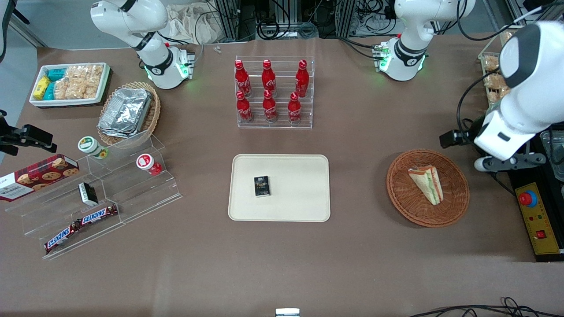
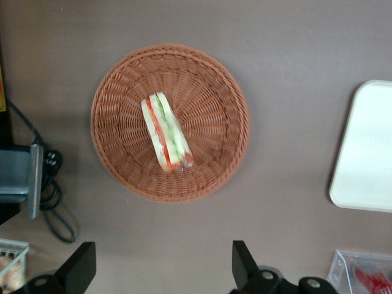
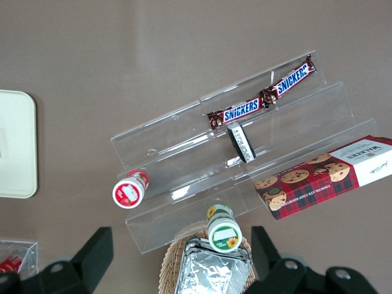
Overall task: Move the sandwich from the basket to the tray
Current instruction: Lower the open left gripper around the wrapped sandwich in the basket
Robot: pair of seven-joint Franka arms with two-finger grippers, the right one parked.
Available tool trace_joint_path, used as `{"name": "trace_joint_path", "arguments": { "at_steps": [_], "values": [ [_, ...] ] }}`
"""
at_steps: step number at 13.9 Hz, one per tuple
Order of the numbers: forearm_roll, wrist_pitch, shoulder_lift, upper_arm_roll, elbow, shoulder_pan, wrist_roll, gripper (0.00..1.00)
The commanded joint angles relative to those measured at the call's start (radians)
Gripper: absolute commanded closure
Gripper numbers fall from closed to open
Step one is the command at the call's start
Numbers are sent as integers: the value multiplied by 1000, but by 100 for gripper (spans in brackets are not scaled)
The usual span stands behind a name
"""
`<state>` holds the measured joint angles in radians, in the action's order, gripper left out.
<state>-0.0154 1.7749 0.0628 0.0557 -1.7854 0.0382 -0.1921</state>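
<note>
Splayed tool (image 2: 160,269) above woven basket (image 2: 116,92)

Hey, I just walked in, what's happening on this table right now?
The working arm's gripper hangs open, high above the table, just off the rim of the reddish-brown basket, holding nothing. The wrapped sandwich lies in that basket, untouched. The cream tray sits mid-table, toward the parked arm from the basket, with only a small dark box on it. So the sandwich has not been picked up yet.
</note>
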Motion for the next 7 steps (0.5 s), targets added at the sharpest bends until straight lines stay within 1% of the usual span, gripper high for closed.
{"name": "trace_joint_path", "arguments": {
  "at_steps": [1,4,7],
  "values": [
    [-1,104,-9,6,-103,-12,-88,0],
    [-4,170,52,6,-129,-12,-193,0],
    [-11,211,92,4,-153,-15,-228,0]
  ]
}}
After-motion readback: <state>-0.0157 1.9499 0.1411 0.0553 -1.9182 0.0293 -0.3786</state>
